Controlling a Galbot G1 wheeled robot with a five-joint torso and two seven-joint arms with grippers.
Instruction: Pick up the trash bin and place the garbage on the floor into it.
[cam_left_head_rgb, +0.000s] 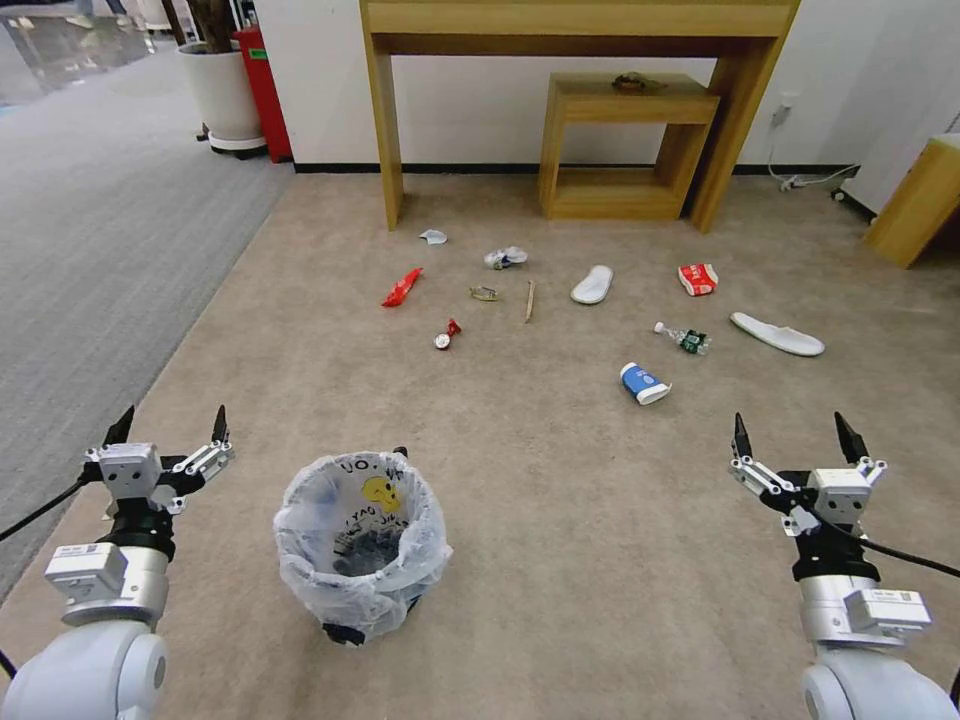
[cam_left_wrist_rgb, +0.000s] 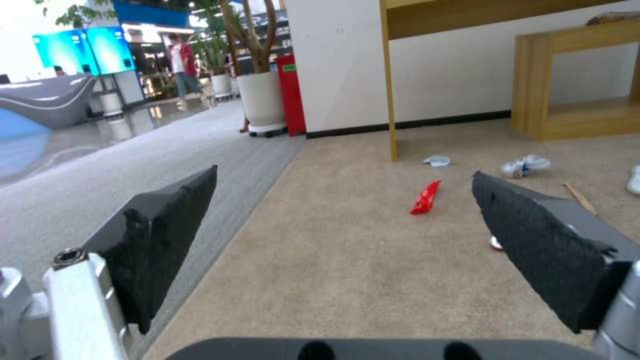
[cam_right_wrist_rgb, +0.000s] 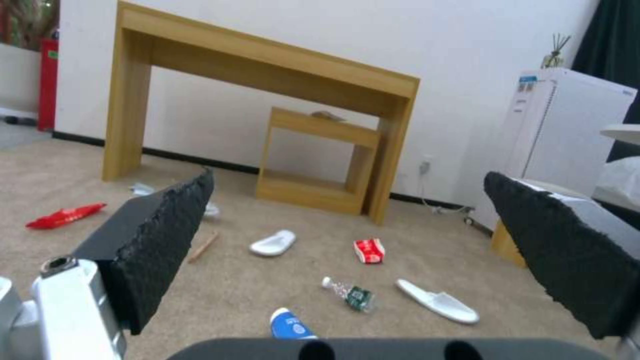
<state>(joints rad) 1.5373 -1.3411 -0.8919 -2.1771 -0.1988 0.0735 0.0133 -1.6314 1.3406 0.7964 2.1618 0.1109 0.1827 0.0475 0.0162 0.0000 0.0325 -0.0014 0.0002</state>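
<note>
The bag-lined trash bin (cam_left_head_rgb: 362, 545) stands upright on the beige carpet (cam_left_head_rgb: 560, 500) between the left gripper (cam_left_head_rgb: 170, 426) and right gripper (cam_left_head_rgb: 795, 428), both wide open and empty, litter scattered beyond.

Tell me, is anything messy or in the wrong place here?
Yes. Garbage lies scattered on the beige floor: a red wrapper, a blue-white cup on its side, a bottle lying flat, and two white slippers apart. The trash bin stands upright nearby. Both the left gripper and right gripper are open.

White wall (cam_left_head_rgb: 480, 110), wooden console table (cam_left_head_rgb: 580, 20)
</note>
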